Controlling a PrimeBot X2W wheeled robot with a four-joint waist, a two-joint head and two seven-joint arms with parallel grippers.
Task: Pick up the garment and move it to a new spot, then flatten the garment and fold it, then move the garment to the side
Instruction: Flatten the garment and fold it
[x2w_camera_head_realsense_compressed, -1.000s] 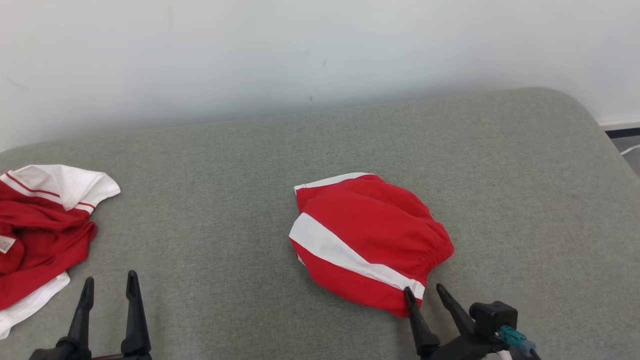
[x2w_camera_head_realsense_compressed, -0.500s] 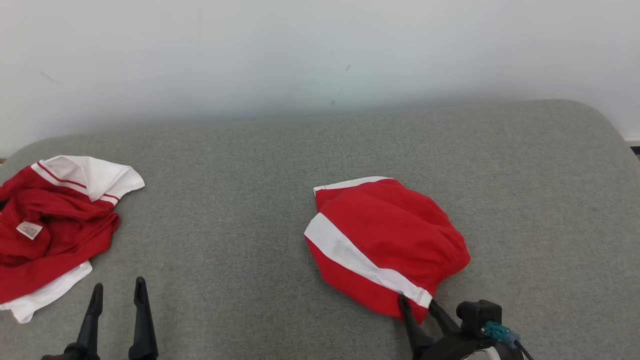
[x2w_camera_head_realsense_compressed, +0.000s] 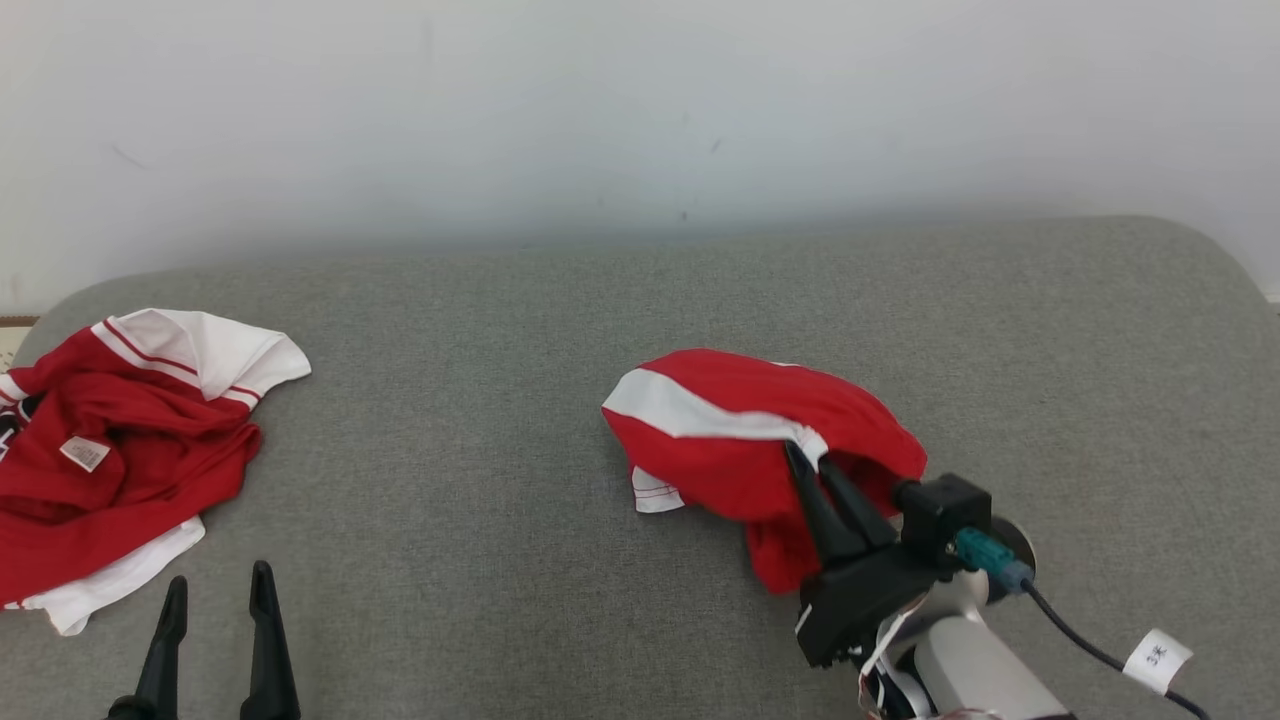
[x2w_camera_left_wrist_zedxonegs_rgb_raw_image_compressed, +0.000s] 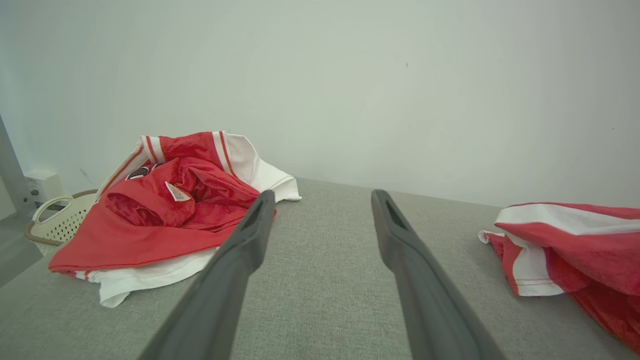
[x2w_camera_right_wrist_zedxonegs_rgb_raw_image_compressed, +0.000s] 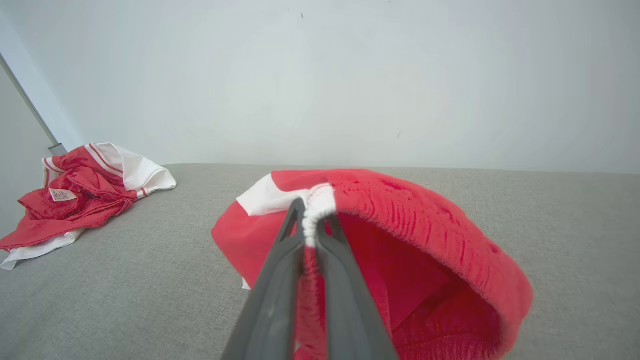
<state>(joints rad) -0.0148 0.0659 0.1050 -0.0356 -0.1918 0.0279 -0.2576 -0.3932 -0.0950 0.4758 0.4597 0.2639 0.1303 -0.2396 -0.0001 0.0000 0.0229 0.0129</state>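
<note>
1. The garment (x2w_camera_head_realsense_compressed: 740, 430), red shorts with a white stripe, is lifted right of centre on the grey cushion (x2w_camera_head_realsense_compressed: 480, 400); its far edge seemingly rests there.
2. Its waistband (x2w_camera_right_wrist_zedxonegs_rgb_raw_image_compressed: 316, 199) is pinched by the closed right gripper (x2w_camera_right_wrist_zedxonegs_rgb_raw_image_compressed: 312, 215), presumably for carrying.
3. The left gripper (x2w_camera_head_realsense_compressed: 220, 575) is held wide and empty beside the other red clothing (x2w_camera_head_realsense_compressed: 120, 450).
</note>
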